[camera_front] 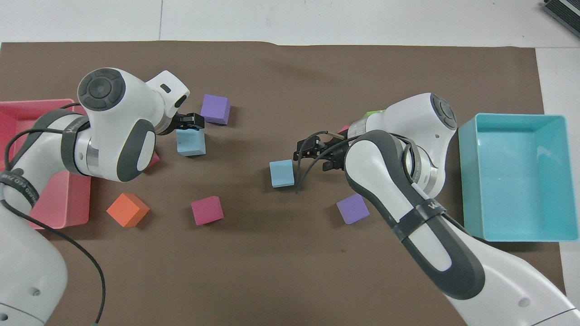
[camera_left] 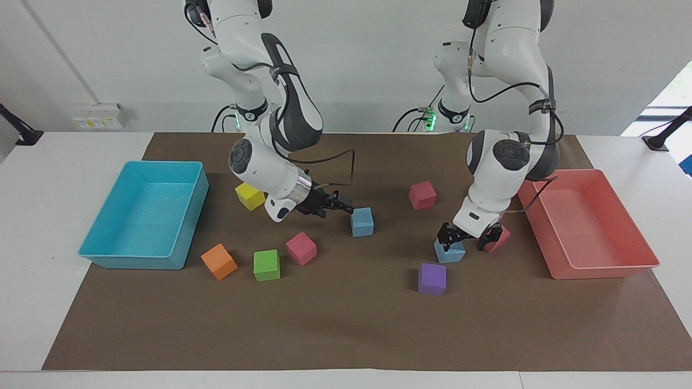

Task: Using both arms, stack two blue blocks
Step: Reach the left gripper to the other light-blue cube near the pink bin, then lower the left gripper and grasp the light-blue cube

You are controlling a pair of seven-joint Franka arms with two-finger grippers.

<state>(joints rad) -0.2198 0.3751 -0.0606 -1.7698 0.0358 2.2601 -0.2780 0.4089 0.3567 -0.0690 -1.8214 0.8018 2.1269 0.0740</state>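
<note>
One blue block [camera_left: 361, 222] [camera_front: 282, 173] lies mid-mat. My right gripper [camera_left: 336, 205] [camera_front: 310, 152] hangs low beside it, on the side toward the right arm's end. It is tilted sideways, open, and holds nothing. The other blue block [camera_left: 451, 253] [camera_front: 190, 144] lies toward the left arm's end. My left gripper [camera_left: 469, 241] [camera_front: 192, 122] points down just over it, open, with one finger above the block's top. I cannot tell whether it touches the block.
A pink cube [camera_left: 502, 237] sits right beside the left gripper, and a purple cube [camera_left: 432, 279] lies farther out. The salmon tray [camera_left: 594, 270] and turquoise tray [camera_left: 130, 259] stand at the mat's ends. Yellow [camera_left: 250, 195], orange [camera_left: 219, 261], green [camera_left: 266, 265] and pink [camera_left: 301, 248] cubes lie around the right arm.
</note>
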